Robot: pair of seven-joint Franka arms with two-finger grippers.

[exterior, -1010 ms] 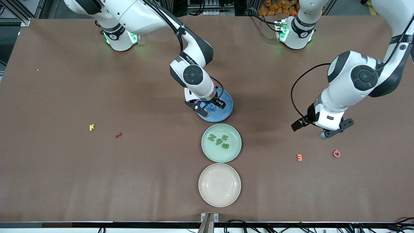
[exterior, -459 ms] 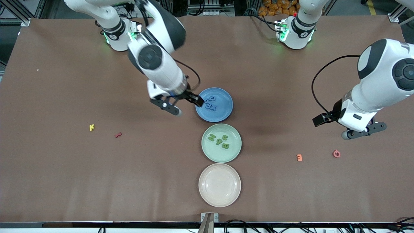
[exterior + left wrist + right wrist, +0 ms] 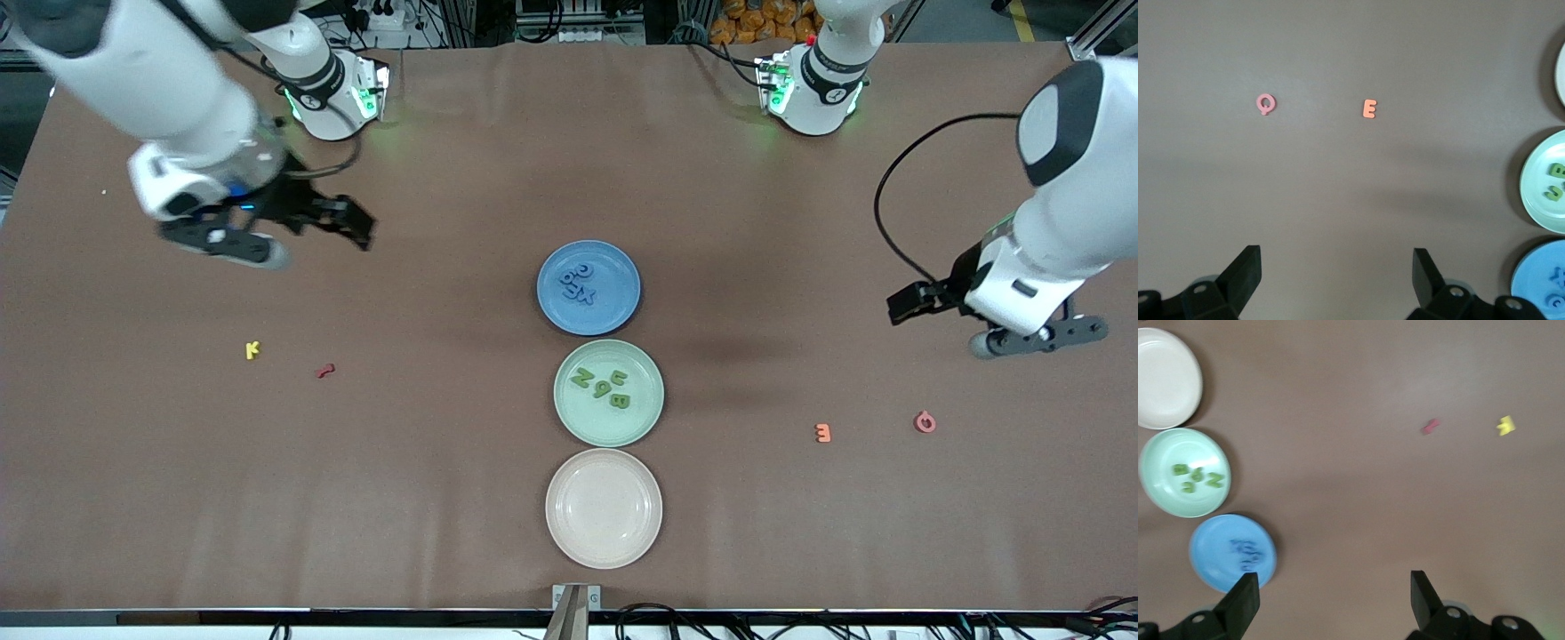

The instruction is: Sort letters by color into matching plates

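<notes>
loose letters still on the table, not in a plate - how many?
4: yellow letter and dark red letter toward the right arm's end; orange letter and pink letter toward the left arm's.

You're looking down on a wide brown tabletop, matte and evenly lit, with soft shadows across it. Along its upper edge you can see metal framing, dark cables and a heap of orange items. At the lower edge you see a pale rail, a small metal bracket and more cables.
</notes>
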